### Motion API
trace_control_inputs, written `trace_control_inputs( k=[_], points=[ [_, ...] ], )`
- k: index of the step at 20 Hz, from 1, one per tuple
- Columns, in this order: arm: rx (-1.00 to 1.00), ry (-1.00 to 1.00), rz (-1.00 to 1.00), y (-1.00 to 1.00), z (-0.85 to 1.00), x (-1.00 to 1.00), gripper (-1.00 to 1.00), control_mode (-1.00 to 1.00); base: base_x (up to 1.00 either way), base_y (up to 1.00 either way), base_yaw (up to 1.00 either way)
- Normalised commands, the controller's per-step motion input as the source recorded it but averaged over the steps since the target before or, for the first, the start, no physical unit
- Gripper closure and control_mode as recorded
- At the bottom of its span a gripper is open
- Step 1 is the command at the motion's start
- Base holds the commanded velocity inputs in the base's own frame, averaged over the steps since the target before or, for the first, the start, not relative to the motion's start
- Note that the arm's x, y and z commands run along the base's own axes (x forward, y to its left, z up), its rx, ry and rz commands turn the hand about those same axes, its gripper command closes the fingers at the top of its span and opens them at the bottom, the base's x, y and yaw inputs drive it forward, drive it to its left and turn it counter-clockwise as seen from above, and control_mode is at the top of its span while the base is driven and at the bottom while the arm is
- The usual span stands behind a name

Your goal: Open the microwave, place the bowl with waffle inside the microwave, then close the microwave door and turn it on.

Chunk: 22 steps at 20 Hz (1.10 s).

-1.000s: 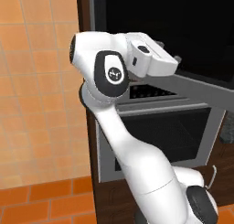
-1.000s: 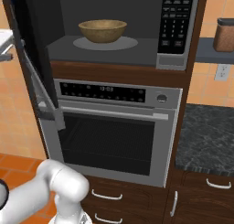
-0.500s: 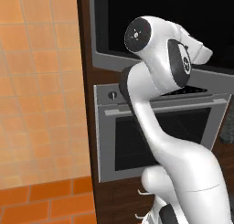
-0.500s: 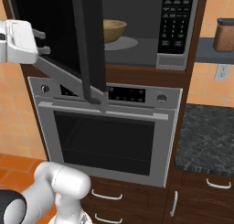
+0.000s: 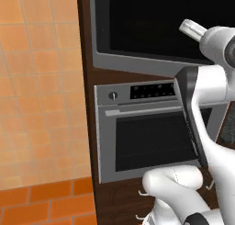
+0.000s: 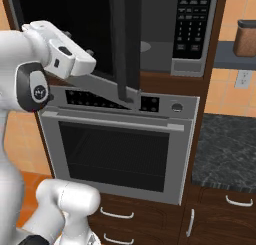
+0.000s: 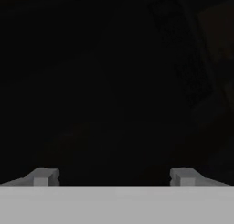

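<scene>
The microwave [image 6: 192, 29] is built in above the silver oven, its keypad at the right. The microwave door [image 6: 100, 24] stands partly swung in, its black glass face toward me and its dark vertical edge [image 6: 125, 44] in front of the cavity. In the left base view the microwave door [image 5: 160, 22] spans the top as black glass in a grey frame. My gripper [image 6: 90, 61] is against the door's outer face, low on the left. The hand view is dark glass, and my gripper [image 7: 114, 177] is open with nothing between its fingertips [image 7: 43, 176]. The door hides the bowl with waffle.
The silver oven [image 6: 120, 149] with a display strip and bar handle sits directly under the microwave. A dark stone counter [image 6: 225, 144] lies to the right, a brown canister [image 6: 246, 38] on a shelf above it. Orange tiled wall [image 5: 41, 81] fills the left side.
The microwave door has swung from wide open toward shut, with my hand moving right against it. The bowl, seen in the cavity earlier, is now behind the door.
</scene>
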Motion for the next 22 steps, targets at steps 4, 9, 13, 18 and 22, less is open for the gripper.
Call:
trace_control_inputs(
  k=[4, 9, 13, 18, 22],
  points=[
    [0.00, -0.01, 0.31, -0.28, 0.00, 0.65, -1.00, -1.00, 0.00, 0.00, 0.00],
    [0.00, 0.00, 0.15, 0.00, 0.00, 0.78, -1.00, -1.00, 0.00, 0.00, 0.00],
    [0.00, 0.00, 0.11, 0.00, 0.00, 0.92, -1.00, -1.00, 0.00, 0.00, 0.00],
    [0.00, 0.00, 0.01, 0.00, 0.00, 0.99, -1.00, -1.00, 0.00, 0.00, 0.00],
    [0.00, 0.00, 0.00, 0.00, 0.00, 0.91, -1.00, -1.00, 0.00, 0.00, 0.00]
  ],
)
